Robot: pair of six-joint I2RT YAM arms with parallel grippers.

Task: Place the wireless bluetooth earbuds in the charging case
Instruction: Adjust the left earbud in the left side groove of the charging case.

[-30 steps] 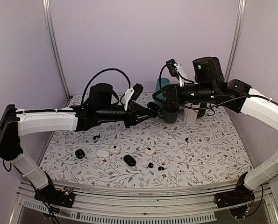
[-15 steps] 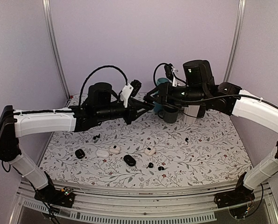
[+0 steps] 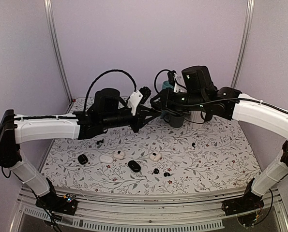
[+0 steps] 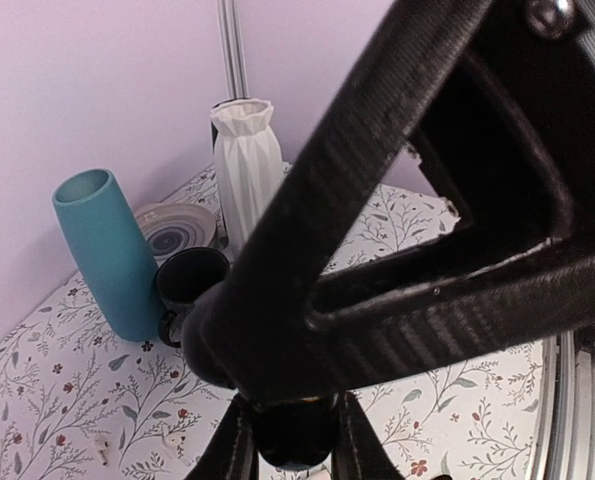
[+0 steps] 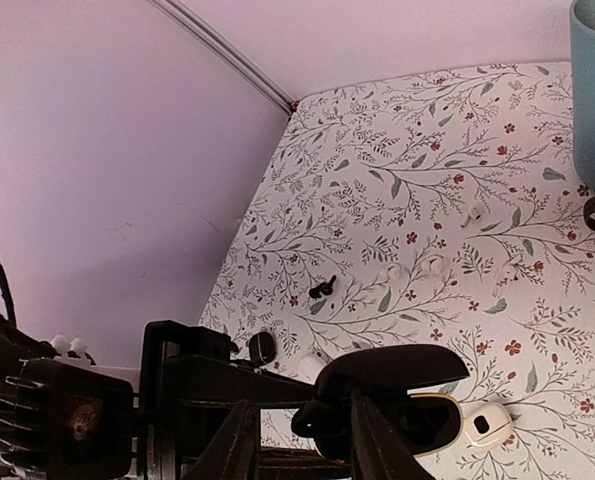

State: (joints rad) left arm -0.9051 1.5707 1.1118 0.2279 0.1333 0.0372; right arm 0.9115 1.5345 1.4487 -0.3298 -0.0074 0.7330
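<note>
The left gripper [image 4: 295,452] holds the charging case [image 5: 397,370] up in the air, in front of the teal vase [image 4: 107,255] and above the table [image 3: 221,154]. Its fingers are drawn in tight on the case's rounded black body. The lid stands open and the inside that shows is dark. Held like this, the case is probably steadied so the other arm can work from above without it sliding about on the cloth.

The right gripper [image 5: 305,445] meets it there. Its fingers are set narrow on either side of a dark lump at the case's hinge end. I cannot tell whether that lump is an earbud being seated or just part of the case.

Loose black earbuds [image 3: 156,170] lie on the table on the near side of the vase, well away from it and apart from the raised case. No bud can be seen in the part of the dark inside that shows, so the inserting looks unfinished.
</note>
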